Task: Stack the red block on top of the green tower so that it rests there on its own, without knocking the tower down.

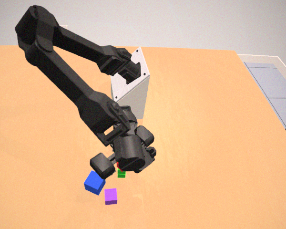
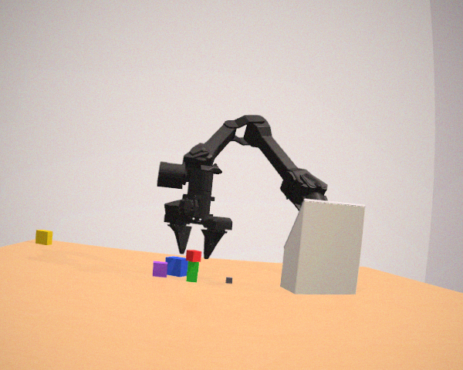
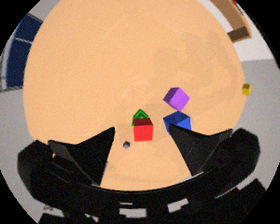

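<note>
The red block [image 1: 117,165] [image 2: 193,255] [image 3: 143,131] sits on top of the green tower [image 1: 121,175] [image 2: 192,272] [image 3: 140,113], with no gap visible in the exterior view. It looks slightly turned and a little off the tower's centre. The tower stands upright. My gripper [image 2: 194,255] [image 3: 143,129] is open, with its fingertips apart on either side of the red block at about its height and not visibly touching it. In the top view the arm hides the fingertips and most of the red block.
A blue block [image 1: 94,182] [image 2: 177,266] [image 3: 178,120] stands close beside the tower. A purple block [image 1: 110,194] [image 2: 160,269] [image 3: 176,98] is near it. A small grey cube [image 2: 228,280] [image 3: 126,145] lies towards the pale arm base [image 2: 327,247]. A yellow block [image 2: 43,237] [image 3: 246,89] is far off.
</note>
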